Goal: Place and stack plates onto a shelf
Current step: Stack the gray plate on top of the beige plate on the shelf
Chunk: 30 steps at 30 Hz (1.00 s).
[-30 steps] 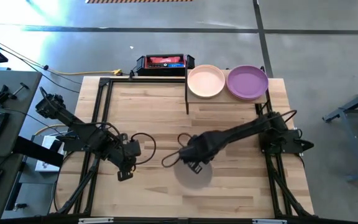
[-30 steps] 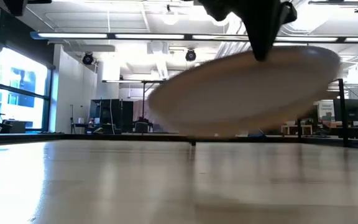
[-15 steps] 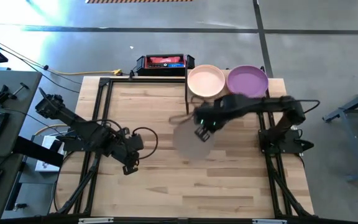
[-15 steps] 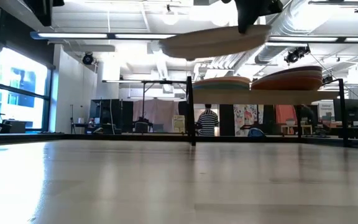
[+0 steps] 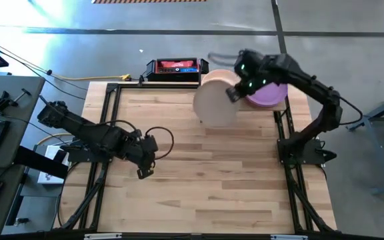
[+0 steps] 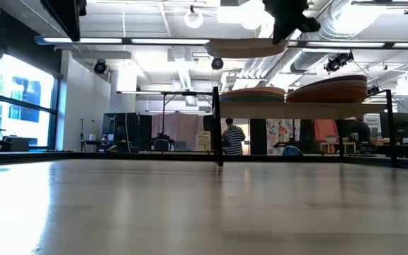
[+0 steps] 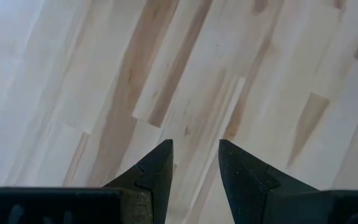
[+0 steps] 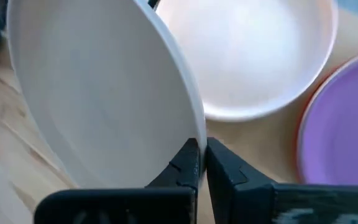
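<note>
The left pincer (image 5: 141, 172) hangs well above the bare table (image 5: 179, 187), its fingers slightly parted and holding nothing. The right pincer (image 5: 234, 95) is pinched shut on the rim of the pale grey plate (image 5: 214, 103), carried above the shelf (image 5: 287, 100) edge. The plate likely needs levelling and centring over the peach plate (image 8: 253, 56) before release, so it nests squarely. The shelf carries two stacks: peach on top of one, the purple plate (image 5: 273, 94) on the other.

Shelf (image 5: 205, 107) under peach plate (image 5: 220, 77), purple plate (image 5: 272, 93)
</note>
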### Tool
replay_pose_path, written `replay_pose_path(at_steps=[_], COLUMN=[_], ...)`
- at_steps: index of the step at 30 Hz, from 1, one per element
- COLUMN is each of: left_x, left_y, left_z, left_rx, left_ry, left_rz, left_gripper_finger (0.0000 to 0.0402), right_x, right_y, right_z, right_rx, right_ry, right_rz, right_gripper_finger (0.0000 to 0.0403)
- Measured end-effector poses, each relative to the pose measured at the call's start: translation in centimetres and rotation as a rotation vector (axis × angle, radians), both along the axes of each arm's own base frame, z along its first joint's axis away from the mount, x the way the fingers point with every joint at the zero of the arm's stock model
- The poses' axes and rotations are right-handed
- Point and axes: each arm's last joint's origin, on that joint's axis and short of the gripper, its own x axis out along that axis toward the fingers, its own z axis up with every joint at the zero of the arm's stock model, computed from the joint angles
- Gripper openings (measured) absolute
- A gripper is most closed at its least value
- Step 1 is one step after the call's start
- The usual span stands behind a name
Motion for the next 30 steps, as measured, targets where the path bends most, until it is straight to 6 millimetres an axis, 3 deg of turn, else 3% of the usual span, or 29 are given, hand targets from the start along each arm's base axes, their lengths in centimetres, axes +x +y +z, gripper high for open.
replay_pose_path(at_steps=[10,19,23,30], left_x=[0.8,1.3,1.4,1.5], left_y=[2.4,4.6,5.4,6.1], left_z=[0.0,0.0,0.0,0.0], left_rx=[0.010,0.013,0.012,0.013], left_ry=[0.003,0.004,0.005,0.005], left_rz=[0.081,0.168,0.201,0.229], left_gripper_finger=[0.0117,0.0117,0.0117,0.0117], right_x=[-2.9,-4.8,-5.3,-5.0], right_y=[-7.5,-12.8,-14.6,-15.9], right_z=[-0.2,-2.6,-4.0,-5.9], right_rx=[0.015,0.123,0.173,0.229], right_ry=[-0.141,-0.165,-0.153,-0.105], right_rz=[-0.050,-0.108,-0.127,-0.108], right_gripper_finger=[0.0000,0.0000,0.0000,0.0000])
